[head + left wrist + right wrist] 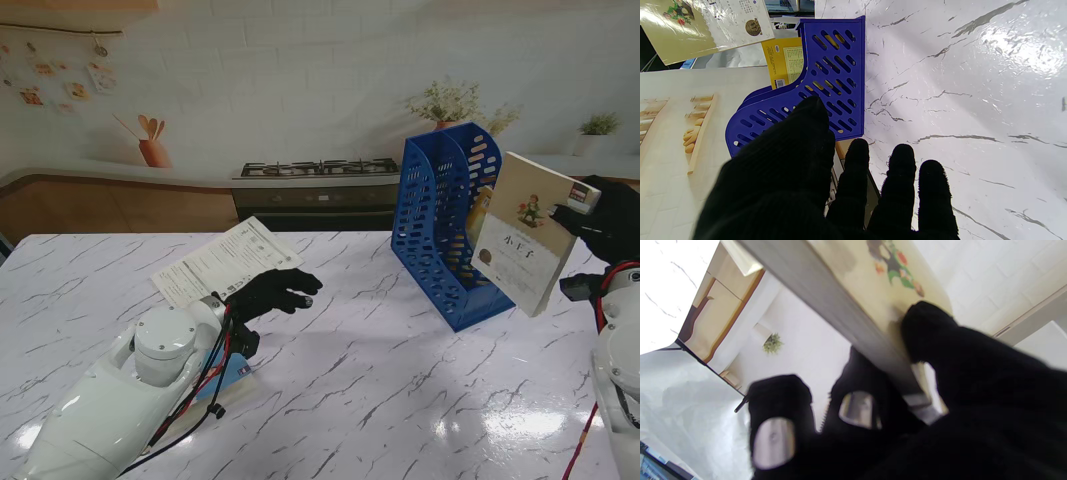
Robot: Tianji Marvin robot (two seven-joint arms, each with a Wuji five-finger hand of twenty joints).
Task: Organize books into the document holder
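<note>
one book filed, one in the air

a yellow book point(786, 60) already stands in the blue holder point(440, 225). the right hand point(600, 225) grips a cream book point(525, 230) aloft, just right of the holder, not yet in. the left hand point(272, 292) hovers empty, fingers spread, near a booklet point(222, 258) left on the table point(400, 400).

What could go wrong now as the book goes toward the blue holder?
1. The right robot hand pinches the cream book only near one corner, so it could swing or slip.
2. The blue document holder stands upright with a yellow book already inside; a nudge might tip or slide it.
3. The left robot hand hangs open away from the holder, not bracing it.
</note>
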